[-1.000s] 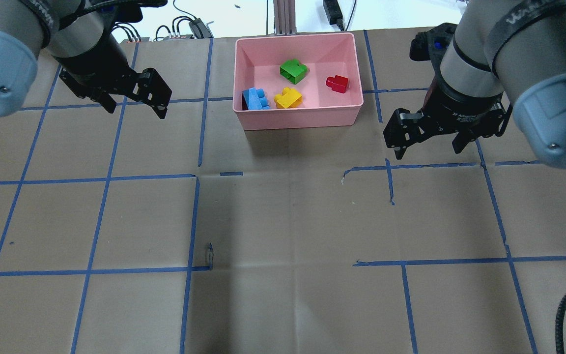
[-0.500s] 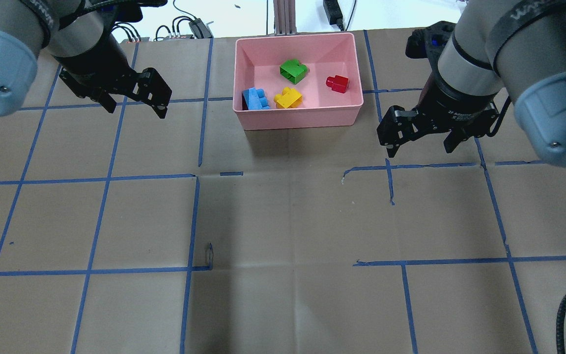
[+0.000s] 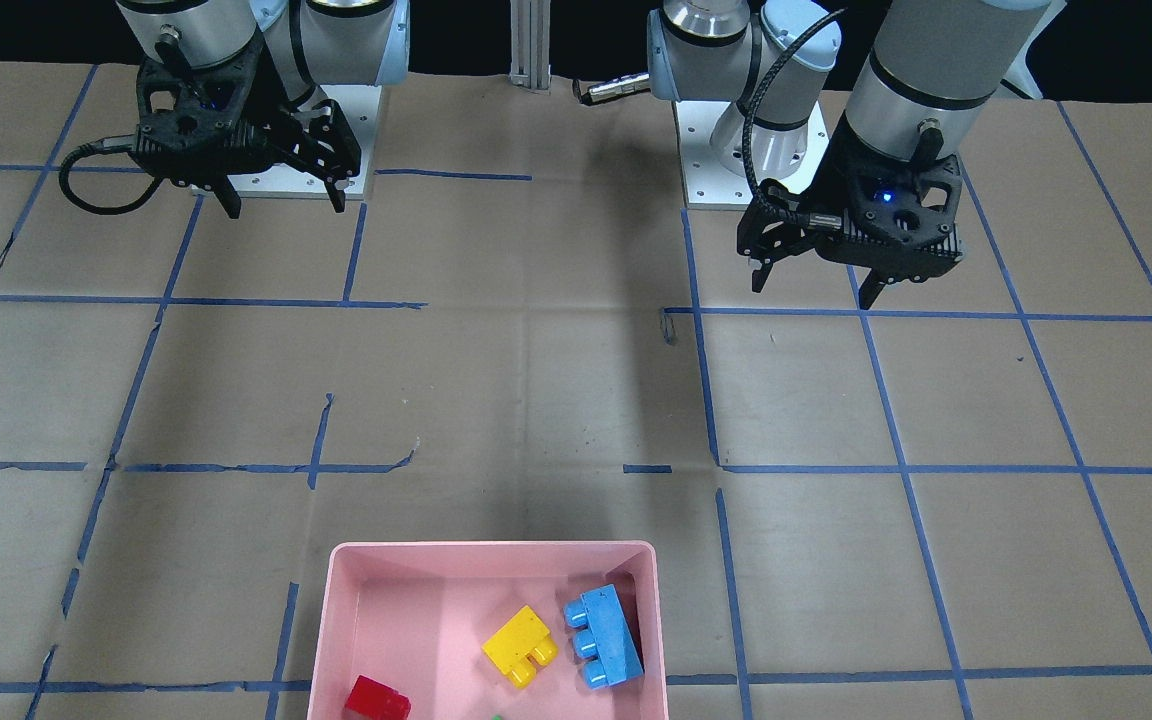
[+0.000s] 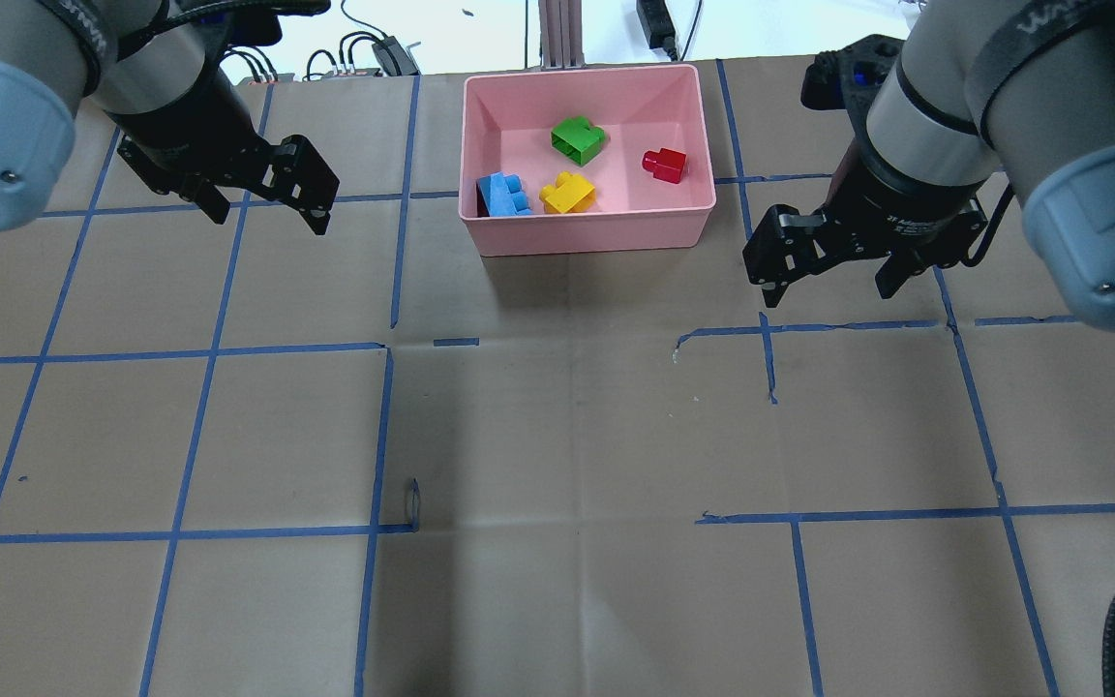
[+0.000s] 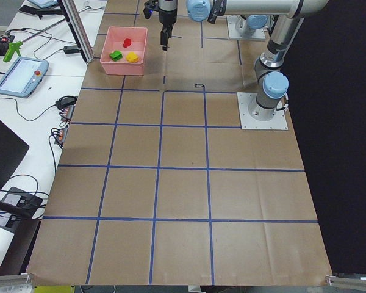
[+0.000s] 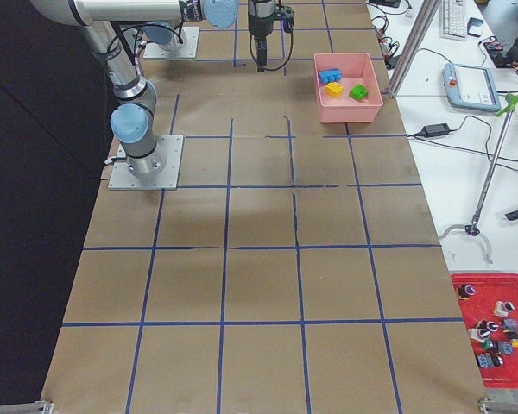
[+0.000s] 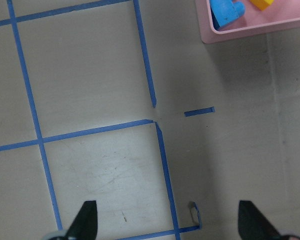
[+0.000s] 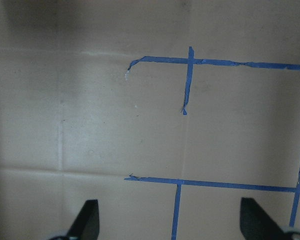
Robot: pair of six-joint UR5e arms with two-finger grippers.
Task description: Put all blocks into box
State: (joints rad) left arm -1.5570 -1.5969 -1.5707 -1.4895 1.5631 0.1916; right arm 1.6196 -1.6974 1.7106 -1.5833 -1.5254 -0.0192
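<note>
Work looks done: our box (image 4: pixel 587 232) holds green block (image 4: pixel 578 139) at 12 o'clock, red block (image 4: pixel 665 165) at 3, yellow block (image 4: pixel 567 193) at 6, blue block (image 4: pixel 506 194) at 8, so left claw (image 4: pixel 267 208) and right claw (image 4: pixel 830 288) hang released, flanking it.

The table (image 4: pixel 557 436) is covered in brown paper, marked into squares by blue tape (image 4: pixel 209 353) (some strips broken or crooked near the middle). The pink box (image 4: pixel 587 232) sits flat on it at the edge far from the robot, and the arms' pale base plates (image 5: pixel 244 122) lie on the robot's side.
</note>
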